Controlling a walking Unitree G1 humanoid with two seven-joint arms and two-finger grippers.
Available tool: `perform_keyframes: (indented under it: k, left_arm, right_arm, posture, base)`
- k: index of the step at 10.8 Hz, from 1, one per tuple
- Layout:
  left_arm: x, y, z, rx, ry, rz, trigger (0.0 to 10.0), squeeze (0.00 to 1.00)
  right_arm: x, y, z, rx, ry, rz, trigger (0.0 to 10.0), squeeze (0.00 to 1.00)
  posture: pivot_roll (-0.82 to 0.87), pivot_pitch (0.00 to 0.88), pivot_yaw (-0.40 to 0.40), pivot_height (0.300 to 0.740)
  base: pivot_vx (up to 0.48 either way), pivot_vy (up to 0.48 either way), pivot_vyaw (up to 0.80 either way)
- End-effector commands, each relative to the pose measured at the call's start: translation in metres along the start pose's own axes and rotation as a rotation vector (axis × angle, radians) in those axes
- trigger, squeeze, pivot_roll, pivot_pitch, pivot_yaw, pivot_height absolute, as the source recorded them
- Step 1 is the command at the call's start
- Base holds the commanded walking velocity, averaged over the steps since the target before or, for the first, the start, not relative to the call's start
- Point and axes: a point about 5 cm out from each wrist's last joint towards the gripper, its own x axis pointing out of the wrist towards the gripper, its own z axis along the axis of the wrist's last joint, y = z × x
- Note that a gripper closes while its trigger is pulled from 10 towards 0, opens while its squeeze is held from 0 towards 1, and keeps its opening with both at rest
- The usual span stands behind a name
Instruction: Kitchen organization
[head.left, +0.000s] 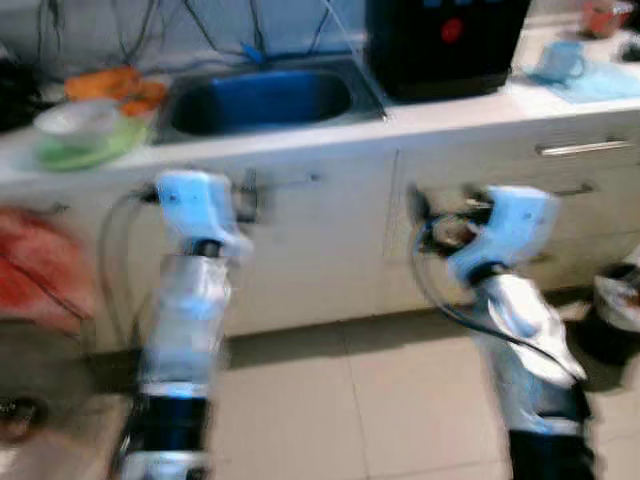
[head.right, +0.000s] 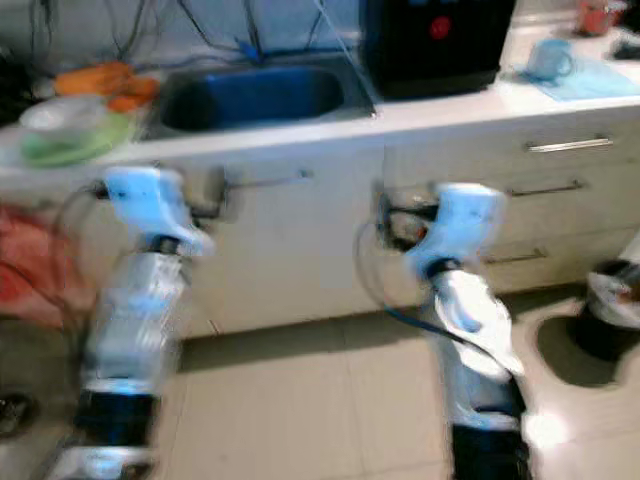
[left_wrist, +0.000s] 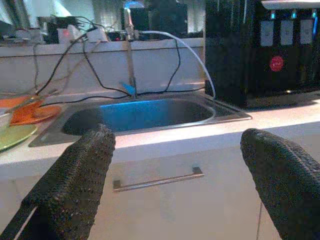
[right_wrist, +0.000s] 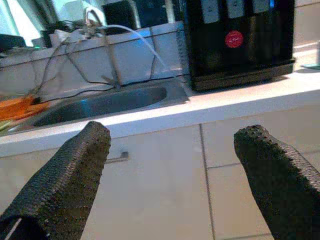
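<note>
Both arms raised before the white cabinets (head.left: 320, 250), head views blurred. Left gripper (left_wrist: 175, 185) and right gripper (right_wrist: 175, 175) spread wide, nothing between the fingers, aimed at the steel sink (left_wrist: 145, 112) set in the worktop (head.left: 450, 110). Sharper from the wrists: faucet (left_wrist: 131, 60), black dispenser (right_wrist: 235, 37). Seen from the head: green plate (head.left: 85, 145), possibly a cup (head.left: 560, 60).

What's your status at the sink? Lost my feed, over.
Left gripper open, right gripper open, both empty, raised toward the cabinet front. Sink ahead, black dispenser beside it. Nothing between grippers and counter.
</note>
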Motion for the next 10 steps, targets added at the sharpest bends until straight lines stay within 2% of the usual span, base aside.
perform_keyframes:
  k: [1,10]
  left_arm:
    - [0.0014,0.0126,0.0046,0.026,-0.014,0.041,10.0,0.0]
    - [0.0038,0.0081,-0.0012,0.034,0.008,0.041,10.0,0.0]
  right_arm:
    - [0.0024,0.0121,0.0053,0.01,-0.025,0.039,10.0,0.0]
    - [0.0021,0.0164,0.0061,-0.03,-0.033,0.074,10.0,0.0]
  posture:
    - [0.04,0.0,0.082,0.74]
    - [0.04,0.0,0.074,0.74]
  base:
    - [0.446,0.0,0.0]
    - [0.445,0.0,0.0]
